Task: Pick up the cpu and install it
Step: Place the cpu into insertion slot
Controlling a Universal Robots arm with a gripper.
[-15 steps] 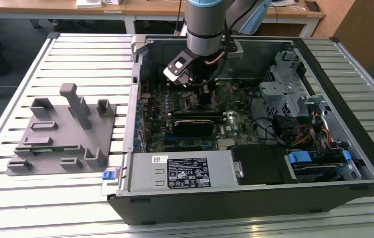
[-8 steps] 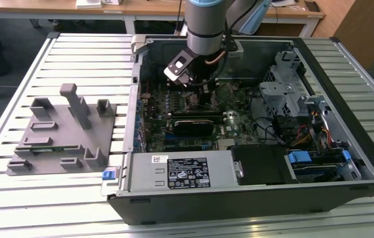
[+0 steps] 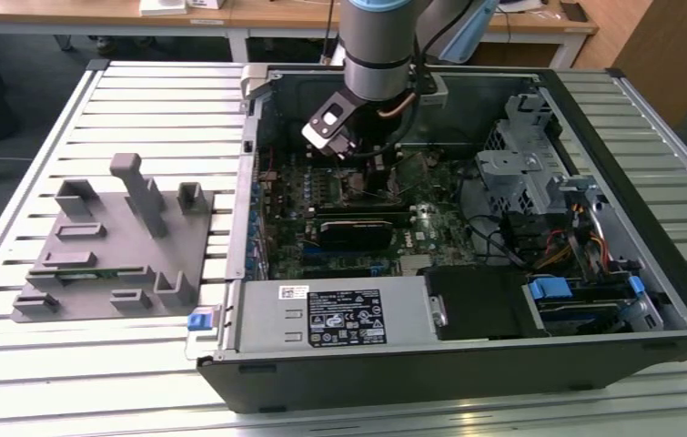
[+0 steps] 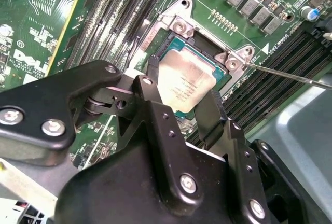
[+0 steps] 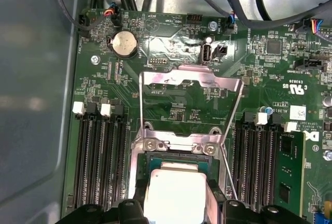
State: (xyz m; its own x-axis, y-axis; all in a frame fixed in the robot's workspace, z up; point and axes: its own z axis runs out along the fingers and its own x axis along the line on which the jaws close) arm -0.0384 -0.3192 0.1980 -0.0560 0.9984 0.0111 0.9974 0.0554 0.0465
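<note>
The cpu (image 4: 185,81) is a small square chip with a pale silver top. It lies flat in the open motherboard socket (image 4: 179,27) and also shows in the first wrist view, cpu (image 5: 174,198). My gripper (image 4: 181,89) straddles it, with one black finger (image 4: 153,71) against one edge and the other finger against the opposite edge, so it is shut on the chip. In the exterior view the gripper (image 3: 379,187) reaches down into the open computer case (image 3: 634,118), over the middle of the board.
The socket's metal load plate (image 5: 192,84) stands flipped open, and its thin lever rod (image 4: 290,73) sticks out beside the socket. Memory slots (image 5: 98,156) flank it, one holding a green stick (image 5: 288,172). A grey plastic fixture (image 3: 113,246) lies at the exterior view's left.
</note>
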